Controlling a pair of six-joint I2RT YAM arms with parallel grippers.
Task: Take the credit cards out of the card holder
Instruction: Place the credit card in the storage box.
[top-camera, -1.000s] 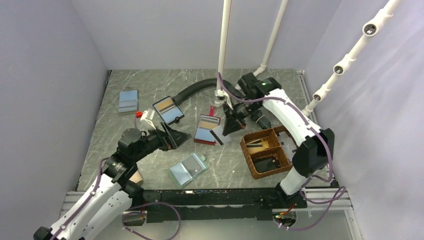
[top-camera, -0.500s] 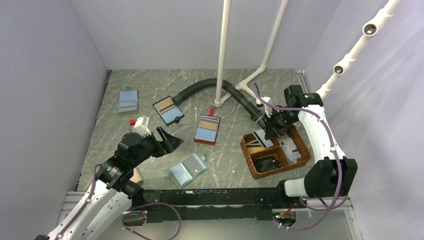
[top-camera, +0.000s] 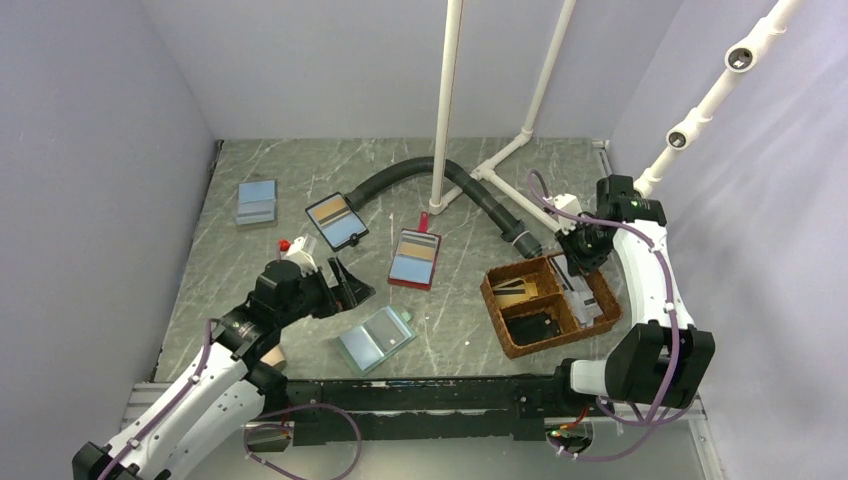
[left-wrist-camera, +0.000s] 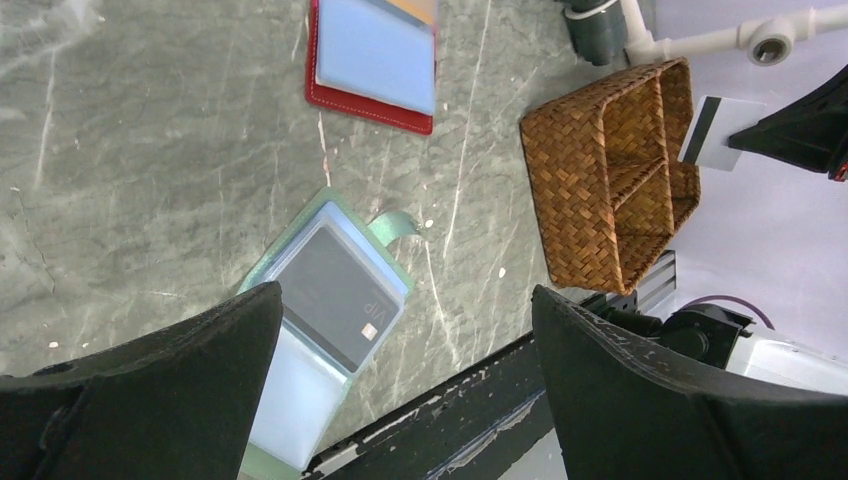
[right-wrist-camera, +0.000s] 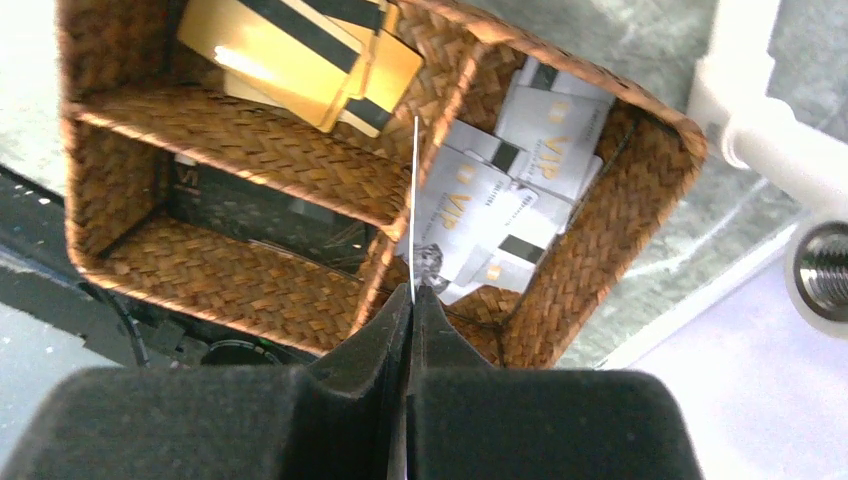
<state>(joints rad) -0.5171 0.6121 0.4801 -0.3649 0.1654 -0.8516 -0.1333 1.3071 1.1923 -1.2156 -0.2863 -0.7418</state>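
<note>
Card of thin white plastic (left-wrist-camera: 722, 132) sits clenched in our right end effector (right-wrist-camera: 412, 292). Our left end effector (left-wrist-camera: 405, 300) gapes, released.

The table (top-camera: 450, 320) is marbled grey, veined white. The basket (left-wrist-camera: 575, 200) is woven brown. The card holder (top-camera: 360, 348) is coloured muted teal, faced pale blue. The gold cards (right-wrist-camera: 280, 50) are crossed by dark stripes; the white cards (right-wrist-camera: 470, 210) are lettered in gold; the lone white card (left-wrist-camera: 722, 128) is dark-striped.
</note>
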